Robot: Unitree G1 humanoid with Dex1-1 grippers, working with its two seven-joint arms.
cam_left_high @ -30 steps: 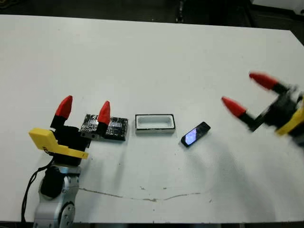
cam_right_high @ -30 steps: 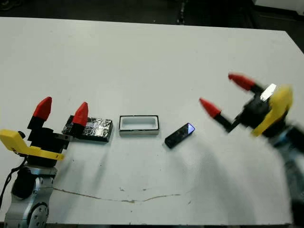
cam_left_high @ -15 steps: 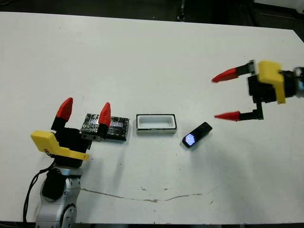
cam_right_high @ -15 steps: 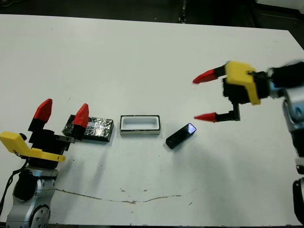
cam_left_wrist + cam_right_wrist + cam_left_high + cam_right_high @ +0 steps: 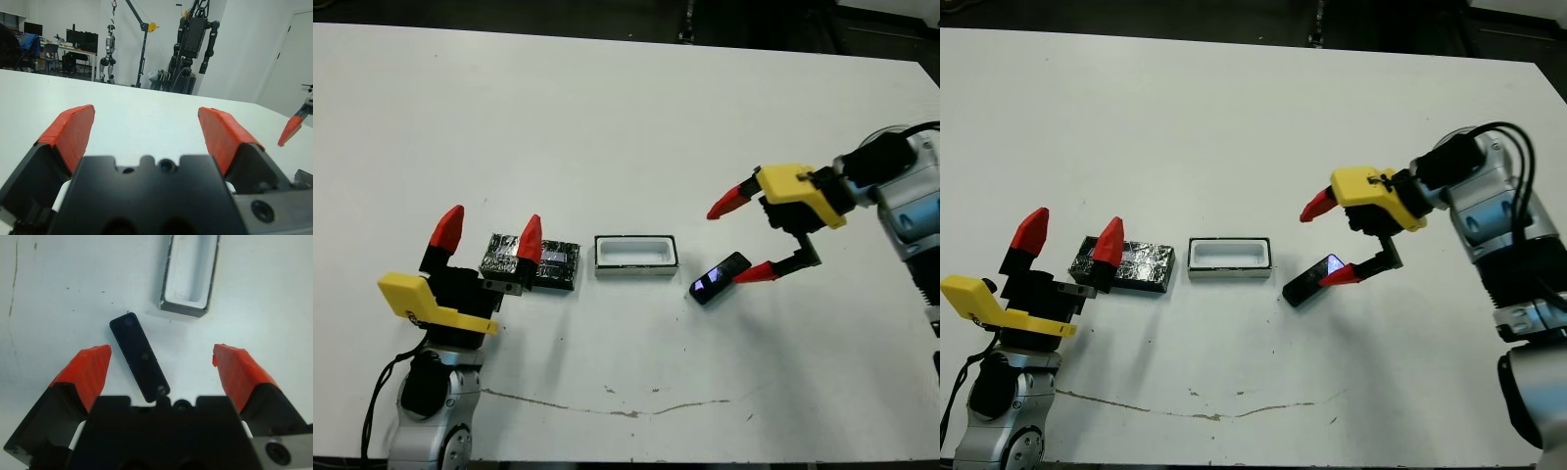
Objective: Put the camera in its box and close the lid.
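Black camera [image 5: 719, 278] lies on the counter [image 5: 626, 117] just right of the empty box [image 5: 635, 255]; I've swung my right hand [image 5: 741, 238] in over it, spread wide, holding nothing, ready to pick

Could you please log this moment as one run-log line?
right gripper: open, over camera | left gripper: open, by lid | box: empty | phase: pre-grasp

Red-tipped fingers [image 5: 446, 225]; yellow brackets — black bodies, grey arms.
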